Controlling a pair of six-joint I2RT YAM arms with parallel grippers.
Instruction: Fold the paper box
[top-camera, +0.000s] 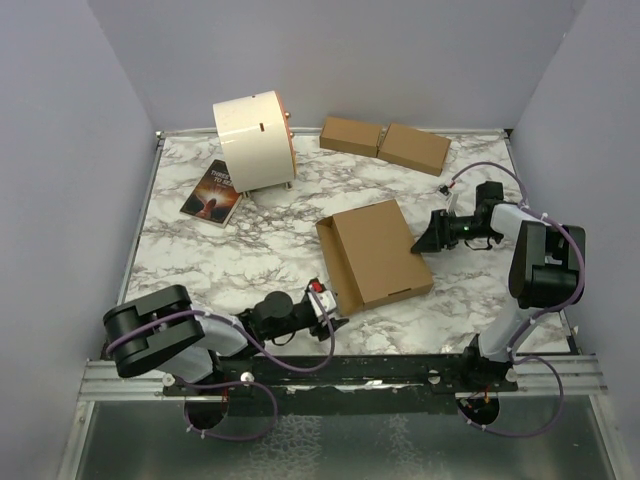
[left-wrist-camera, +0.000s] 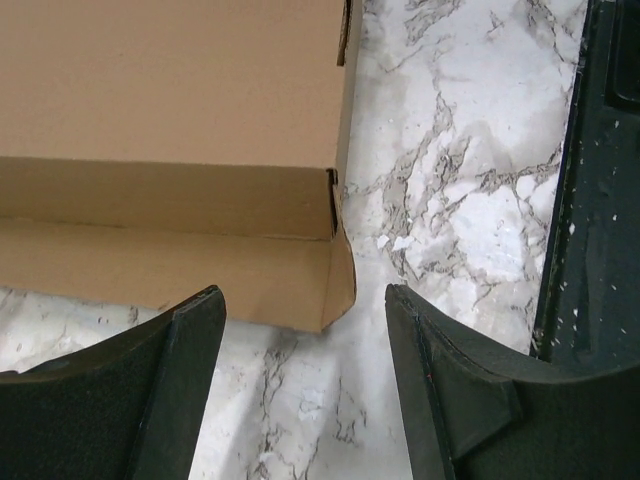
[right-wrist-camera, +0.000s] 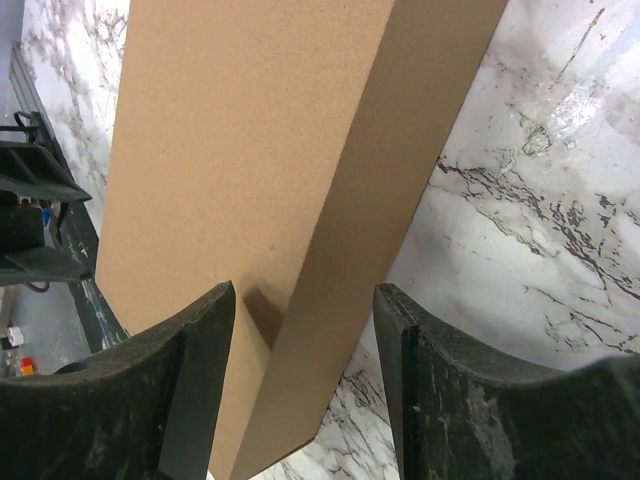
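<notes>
Plain lavender-grey walls (top-camera: 350, 50) enclose a white marble-patterned table (top-camera: 230, 262); soft even light.

1. Book (top-camera: 211, 193), well off ahead & left of my left fingers (left-wrist-camera: 160, 400): pale title lines on dark cover, top word maybe "THINGS", rest too small to read.
2. Nothing else legible by either pair of my fingers, any view.

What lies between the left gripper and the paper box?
Nothing. In the left wrist view, the near corner of the paper box reaches the gap of the open left gripper, and only bare marble table lies around it.
</notes>
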